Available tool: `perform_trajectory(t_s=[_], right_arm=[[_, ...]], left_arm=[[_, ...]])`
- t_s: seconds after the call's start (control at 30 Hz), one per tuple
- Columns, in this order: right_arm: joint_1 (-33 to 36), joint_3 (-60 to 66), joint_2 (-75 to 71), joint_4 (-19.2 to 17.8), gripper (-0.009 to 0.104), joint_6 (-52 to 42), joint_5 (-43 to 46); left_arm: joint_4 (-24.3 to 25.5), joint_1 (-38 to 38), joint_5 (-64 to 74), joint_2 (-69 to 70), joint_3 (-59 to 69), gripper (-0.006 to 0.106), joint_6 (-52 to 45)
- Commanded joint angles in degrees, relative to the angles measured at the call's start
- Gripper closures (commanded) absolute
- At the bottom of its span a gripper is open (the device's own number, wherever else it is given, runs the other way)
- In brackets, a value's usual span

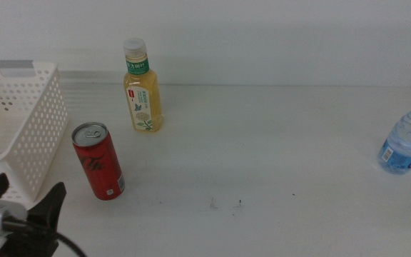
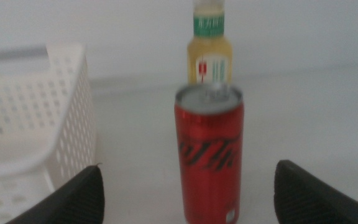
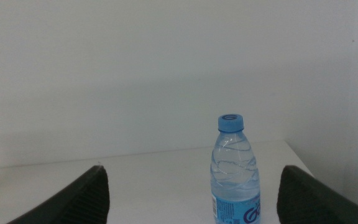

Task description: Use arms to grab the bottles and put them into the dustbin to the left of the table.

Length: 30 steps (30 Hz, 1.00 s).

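Note:
A red can (image 1: 98,160) stands upright near the front left of the table (image 1: 262,157). Behind it is the yellow-tea bottle (image 1: 143,89) with its white cap. The white perforated dustbin (image 1: 20,128) sits at the left edge. My left gripper (image 1: 21,196) is low at the front left, open, short of the can and touching nothing. In the left wrist view the can (image 2: 209,155) stands centred ahead of the open left gripper (image 2: 190,169), with the tea bottle (image 2: 207,53) behind it. The water bottle (image 1: 407,139) stands far right. In the right wrist view the right gripper (image 3: 192,169) is open, facing the water bottle (image 3: 235,177).
The dustbin (image 2: 30,124) stands close beside the can on the left gripper's side. A few dark specks (image 1: 223,205) mark the table's front middle. A white wall rises behind the table. The water bottle stands near the table's right edge.

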<state>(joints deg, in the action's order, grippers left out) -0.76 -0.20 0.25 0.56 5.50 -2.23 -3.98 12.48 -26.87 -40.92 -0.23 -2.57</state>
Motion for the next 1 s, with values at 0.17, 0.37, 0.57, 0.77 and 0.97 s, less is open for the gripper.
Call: perform_trajectory(t_s=[0.17,0.37,0.57,0.77,0.97], right_arm=[[-0.43,0.2,-0.25,-0.14,0.014,-0.21,0.7],[-0.43,0.2,-0.25,-0.14,0.014,-0.21,0.7],[-0.43,0.2,-0.25,-0.14,0.014,-0.21,0.7],[-0.43,0.2,-0.25,-0.14,0.014,-0.21,0.7],[-0.43,0.2,-0.25,-0.14,0.014,-0.21,0.7]], left_arm=[[2.9,0.22,-6.3,-10.36,0.23,0.007,3.34],[2.89,0.22,-6.89,-11.1,0.23,0.007,3.06],[4.36,0.22,-7.24,-11.1,0.23,0.007,5.88],[4.59,0.22,-5.78,-11.1,0.23,0.007,7.86],[7.07,0.22,-9.91,-16.59,0.23,0.007,8.63]])
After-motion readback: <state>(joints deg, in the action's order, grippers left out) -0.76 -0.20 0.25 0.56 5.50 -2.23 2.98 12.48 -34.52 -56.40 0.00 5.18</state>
